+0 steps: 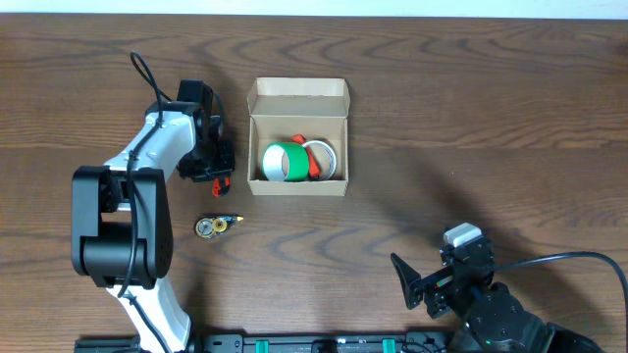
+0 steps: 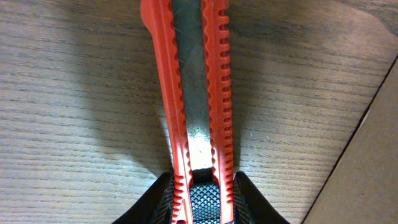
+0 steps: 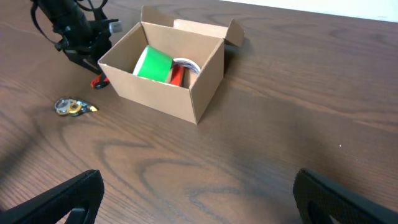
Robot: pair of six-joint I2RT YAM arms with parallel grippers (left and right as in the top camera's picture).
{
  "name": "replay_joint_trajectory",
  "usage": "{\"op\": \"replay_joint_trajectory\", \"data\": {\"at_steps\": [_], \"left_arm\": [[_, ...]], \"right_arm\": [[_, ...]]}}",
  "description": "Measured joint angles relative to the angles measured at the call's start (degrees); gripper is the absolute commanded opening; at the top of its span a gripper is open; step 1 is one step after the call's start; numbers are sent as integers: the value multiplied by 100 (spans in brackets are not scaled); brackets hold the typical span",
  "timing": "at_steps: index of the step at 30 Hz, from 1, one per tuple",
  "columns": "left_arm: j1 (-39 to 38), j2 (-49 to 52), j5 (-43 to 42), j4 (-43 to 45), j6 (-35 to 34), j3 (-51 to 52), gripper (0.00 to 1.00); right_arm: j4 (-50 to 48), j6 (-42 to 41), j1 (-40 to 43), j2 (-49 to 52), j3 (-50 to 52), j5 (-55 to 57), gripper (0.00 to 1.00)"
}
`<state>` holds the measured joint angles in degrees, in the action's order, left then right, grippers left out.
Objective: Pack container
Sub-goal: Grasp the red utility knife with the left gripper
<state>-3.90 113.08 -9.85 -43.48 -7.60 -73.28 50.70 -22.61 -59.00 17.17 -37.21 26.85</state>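
A red utility knife (image 2: pixel 199 93) is between the left pincer's fingers, not yet gripped, its ribbed body and bare metal slide pointing away from the fingers (image 2: pixel 158 202) and lying on the wood-grain counter (image 1: pixel 471 118). It sits close to the left wall of the container (image 1: pixel 299 187), whose cardboard edge shows at the right of the left wrist view. Nearer the robot's base lies a small yellow-and-grey object (image 1: pixel 215 226), too small to identify, apart from both knife and box.

The container stands mid-counter, a tan cardboard box with its flap lid folded back on the far side. Inside are a green tape roll (image 1: pixel 283 163), a white tape roll (image 1: pixel 322 157) and something red (image 3: pixel 177 74) between them.

The right pincer (image 3: pixel 199 205) hovers well away at the near right corner, fingers spread wide and holding nothing.
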Motion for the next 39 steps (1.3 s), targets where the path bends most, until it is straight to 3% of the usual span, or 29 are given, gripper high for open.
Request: {"op": "replay_joint_trajectory", "data": {"at_steps": [14, 22, 33, 39], "left_arm": [[4, -186, 48, 0, -140, -15, 24], [4, -199, 50, 85, -155, -15, 43], [4, -177, 87, 308, -317, -15, 44], [4, -61, 107, 295, -428, -15, 39]], "right_arm": [[2, 0, 0, 0, 0, 0, 99], [0, 0, 0, 0, 0, 0, 99], [0, 0, 0, 0, 0, 0, 99], [2, 0, 0, 0, 0, 0, 99]]}}
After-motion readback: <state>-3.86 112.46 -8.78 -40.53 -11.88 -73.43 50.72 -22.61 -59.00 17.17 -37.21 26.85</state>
